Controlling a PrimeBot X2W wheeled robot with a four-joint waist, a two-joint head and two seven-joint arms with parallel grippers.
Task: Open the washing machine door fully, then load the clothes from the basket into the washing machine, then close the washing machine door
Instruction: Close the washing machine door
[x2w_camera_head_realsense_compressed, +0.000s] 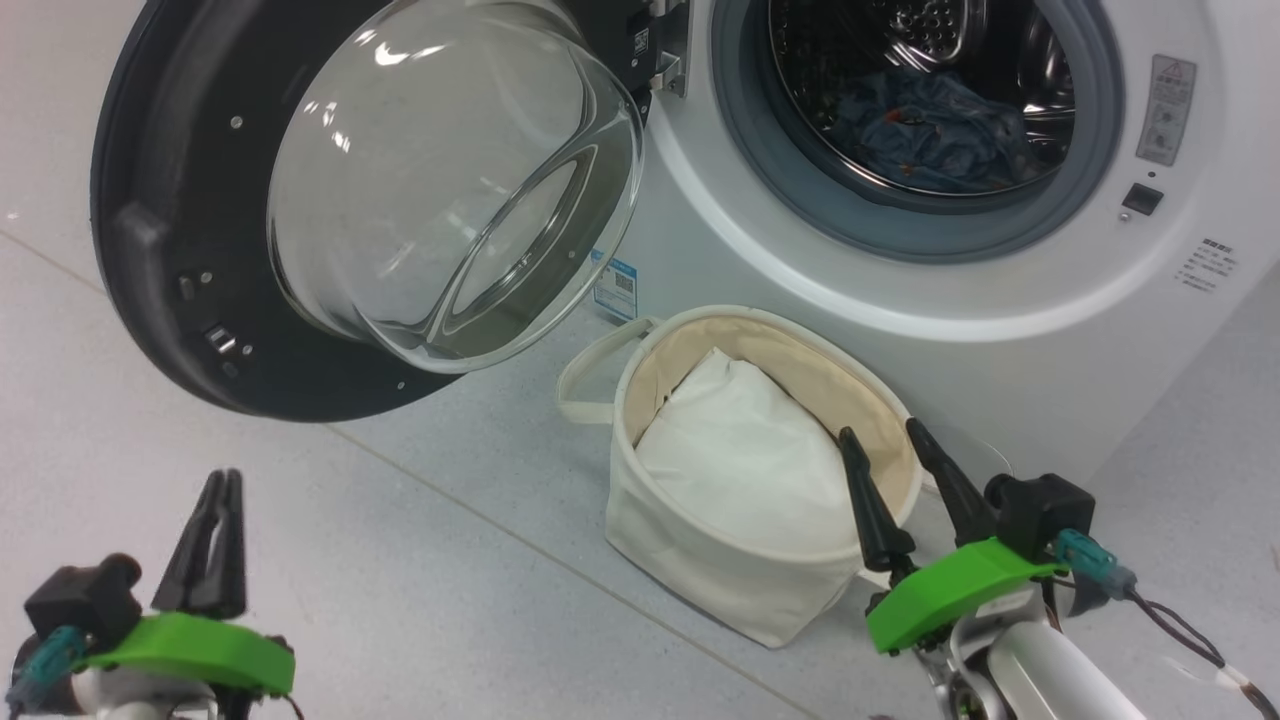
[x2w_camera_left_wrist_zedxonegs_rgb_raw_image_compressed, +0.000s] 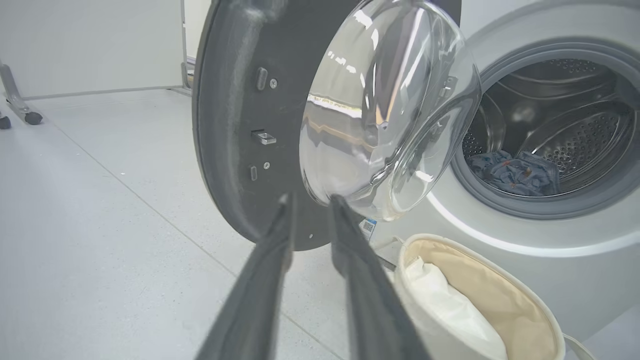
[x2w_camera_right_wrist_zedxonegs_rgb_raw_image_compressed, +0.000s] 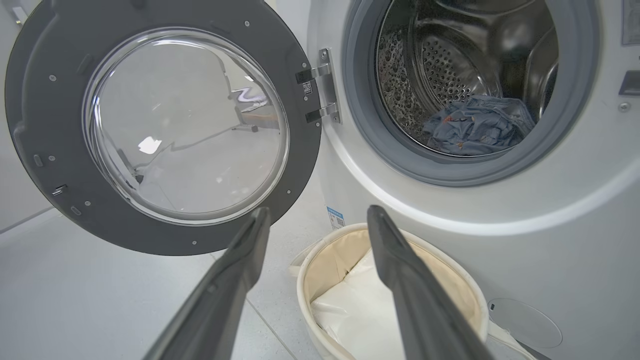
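The washing machine (x2w_camera_head_realsense_compressed: 1000, 340) stands with its door (x2w_camera_head_realsense_compressed: 150, 300) swung out to the left, the glass bowl bulging toward me. The clothes (x2w_camera_head_realsense_compressed: 930, 130), a blue crumpled heap with orange specks, lie in the steel drum, as the clothes (x2w_camera_right_wrist_zedxonegs_rgb_raw_image_compressed: 475, 125) also show in the right wrist view. The basket (x2w_camera_head_realsense_compressed: 700, 560) sits on the floor below the opening. My left gripper (x2w_camera_head_realsense_compressed: 222, 478) hovers low at the left, its jaws narrowed to a small gap, holding nothing; in its own view the left gripper (x2w_camera_left_wrist_zedxonegs_rgb_raw_image_compressed: 310, 199) points at the door (x2w_camera_left_wrist_zedxonegs_rgb_raw_image_compressed: 225, 150). My right gripper (x2w_camera_head_realsense_compressed: 880, 428) stands open above the basket's near rim.
Plain white padding (x2w_camera_head_realsense_compressed: 750, 460) lies in the basket. Pale grey floor spreads to the left of the door. A wheeled metal leg (x2w_camera_left_wrist_zedxonegs_rgb_raw_image_compressed: 17, 107) stands by the far wall. The door's black rim juts out between my left gripper and the washer front.
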